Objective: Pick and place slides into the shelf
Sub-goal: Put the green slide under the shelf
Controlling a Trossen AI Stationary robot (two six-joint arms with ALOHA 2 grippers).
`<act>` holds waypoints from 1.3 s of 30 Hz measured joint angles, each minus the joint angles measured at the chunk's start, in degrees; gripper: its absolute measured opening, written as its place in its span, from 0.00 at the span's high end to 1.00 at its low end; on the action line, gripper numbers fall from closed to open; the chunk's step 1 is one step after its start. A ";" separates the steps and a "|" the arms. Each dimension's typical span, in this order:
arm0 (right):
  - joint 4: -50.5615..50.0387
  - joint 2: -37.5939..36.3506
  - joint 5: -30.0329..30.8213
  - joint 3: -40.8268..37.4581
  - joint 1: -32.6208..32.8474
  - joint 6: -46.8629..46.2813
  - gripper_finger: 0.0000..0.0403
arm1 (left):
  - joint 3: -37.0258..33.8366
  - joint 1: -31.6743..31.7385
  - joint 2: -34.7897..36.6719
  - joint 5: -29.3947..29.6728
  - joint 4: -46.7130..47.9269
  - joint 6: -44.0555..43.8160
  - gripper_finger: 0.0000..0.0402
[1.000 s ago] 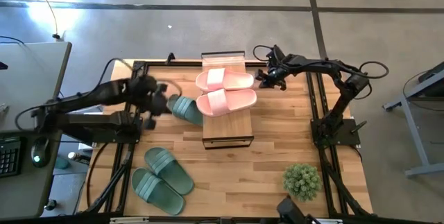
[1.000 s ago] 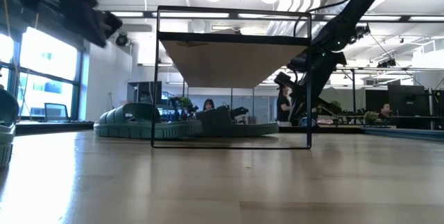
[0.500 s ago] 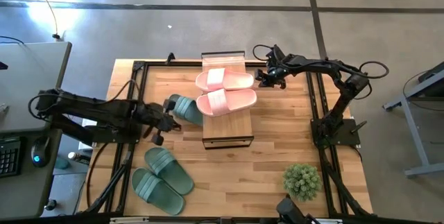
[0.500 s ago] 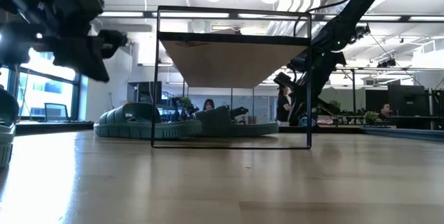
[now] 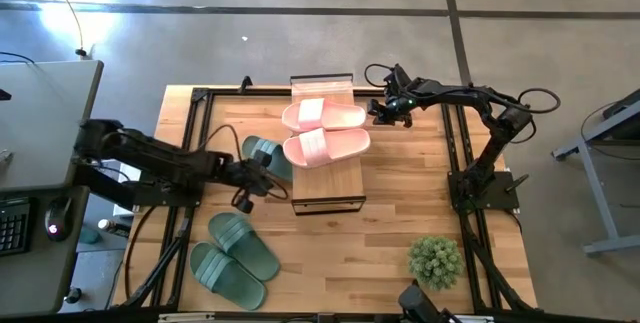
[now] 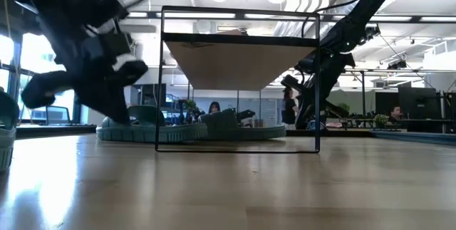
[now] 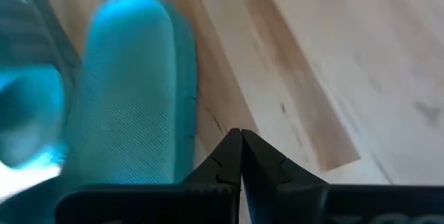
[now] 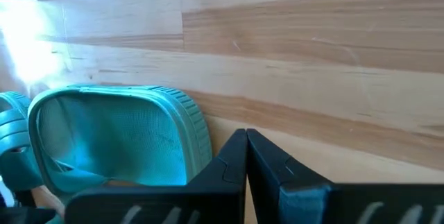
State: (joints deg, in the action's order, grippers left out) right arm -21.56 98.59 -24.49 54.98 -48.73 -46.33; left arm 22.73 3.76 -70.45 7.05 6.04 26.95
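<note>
The shelf stands mid-table with two pink slides lying on its plank top. One green slide rests sole-down on the table at the shelf's left side, partly under it. My left gripper is shut, tilted down just beside this slide's near end. Another green slide lies under the shelf. My right gripper is shut and hovers at the shelf's far right, beside it. Two more green slides lie near the front left. My left gripper's shut fingertips stand right at the edge of the green slide's near end, coming down at a slant from the table's left. Whether they touch it, I cannot tell.
A small potted plant stands at the near right. Black frame rails run along the table's left and right sides. Bare wood shows in front of the shelf.
My left gripper has dropped and swung toward the table's right and near edge, rolling as it went, and now sits low beside the green slide at the shelf's left. It stays shut. The slides have not moved.
</note>
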 joint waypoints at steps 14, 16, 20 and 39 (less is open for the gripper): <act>0.00 0.00 -2.90 0.00 0.02 -1.72 1.00 | 6.23 0.01 -14.26 8.93 -5.27 -6.58 1.00; -0.48 0.00 -3.34 0.00 0.02 -1.92 1.00 | 6.43 -0.01 -15.79 8.98 -7.97 -7.21 1.00; -1.79 0.00 -3.65 0.00 0.02 -1.84 1.00 | 6.48 -0.01 -18.71 8.89 -12.49 -7.75 1.00; -1.68 0.00 -3.79 0.00 0.04 -1.64 1.00 | 6.46 0.04 -20.88 19.83 -18.55 -3.67 1.00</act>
State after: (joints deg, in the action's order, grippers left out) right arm -23.24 98.59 -28.27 54.98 -48.69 -47.97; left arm 29.19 3.79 -91.33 26.88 -12.52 23.28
